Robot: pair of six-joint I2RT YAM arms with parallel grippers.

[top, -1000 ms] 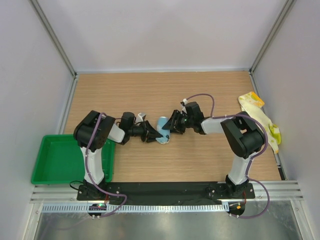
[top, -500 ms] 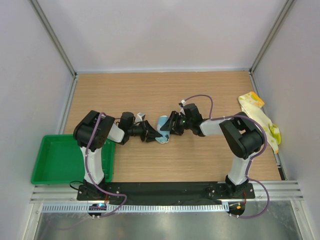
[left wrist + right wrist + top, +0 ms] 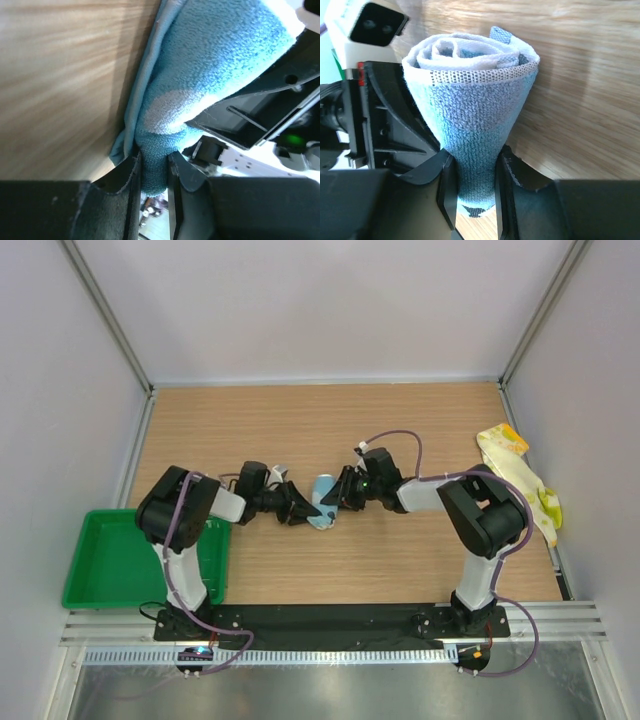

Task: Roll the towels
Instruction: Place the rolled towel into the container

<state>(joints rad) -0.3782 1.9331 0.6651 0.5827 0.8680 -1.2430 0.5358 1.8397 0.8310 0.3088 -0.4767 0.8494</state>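
two hands meet near the middle of the wooden surface [image 3: 300, 430] in the top view. the left hand [image 3: 303, 508] and the right hand [image 3: 337, 498] point at each other, and the blue towel [image 3: 324, 502] is a small bundle caught between them, touching both. the yellow towel [image 3: 520, 475] lies loose and unrolled well away from the right hand, out past that arm's elbow against the side wall. the green tray [image 3: 100, 560] sits behind the left hand, beside that arm's base, at the surface's edge.

from the left wrist, the left hand's fingers [image 3: 125, 175] stand close together, clamped on a narrow fold of the blue towel [image 3: 215, 55]. the cloth widens ahead of the fingertips and runs up to the black body of the right hand [image 3: 260, 115], which it touches. wood grain shows to one side of the towel.

from the right wrist, the right hand's fingers [image 3: 507, 175] press on either side of the thin lower end of the blue towel [image 3: 470, 110], gripping it. ahead of the fingertips the cloth flares into a rolled cone, its white spiral layers showing at the far end. the left hand's black frame [image 3: 385, 120] lies just beside the roll, against its side.
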